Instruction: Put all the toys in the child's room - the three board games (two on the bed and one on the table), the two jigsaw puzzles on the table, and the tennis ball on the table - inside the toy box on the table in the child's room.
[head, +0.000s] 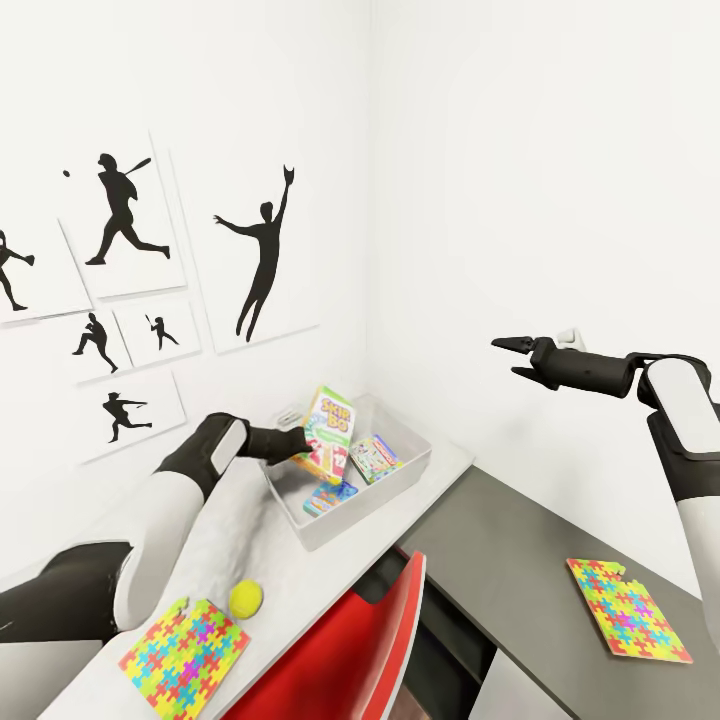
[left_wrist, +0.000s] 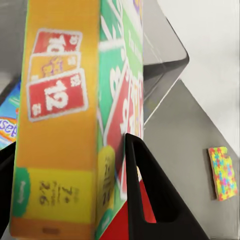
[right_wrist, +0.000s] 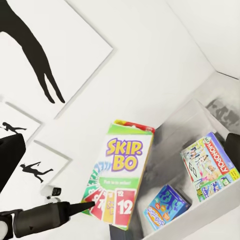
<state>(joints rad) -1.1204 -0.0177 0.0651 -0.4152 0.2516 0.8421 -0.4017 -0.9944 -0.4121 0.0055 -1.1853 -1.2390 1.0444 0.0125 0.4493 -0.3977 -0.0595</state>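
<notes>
My left gripper (head: 298, 441) is shut on the green-topped Skip-Bo board game (head: 326, 432), which it holds upright over the grey toy box (head: 412, 467) at the far end of the white table (head: 290, 585). Up close, the game's orange side (left_wrist: 60, 125) sits between the black fingers (left_wrist: 150, 200). Two more board games lie inside the box: a Monopoly one (right_wrist: 210, 165) and a light blue one (right_wrist: 165, 205). A tennis ball (head: 246, 598) and a jigsaw puzzle (head: 185, 655) rest on the near table. My right gripper (head: 508, 358) hangs open in the air, well right of the box.
A second jigsaw puzzle (head: 628, 608) lies on the lower dark grey cabinet (head: 500, 540) to the right. A red chair (head: 350, 640) stands between table and cabinet. The box sits in the room's corner, with athlete silhouette pictures (head: 262, 260) on the left wall.
</notes>
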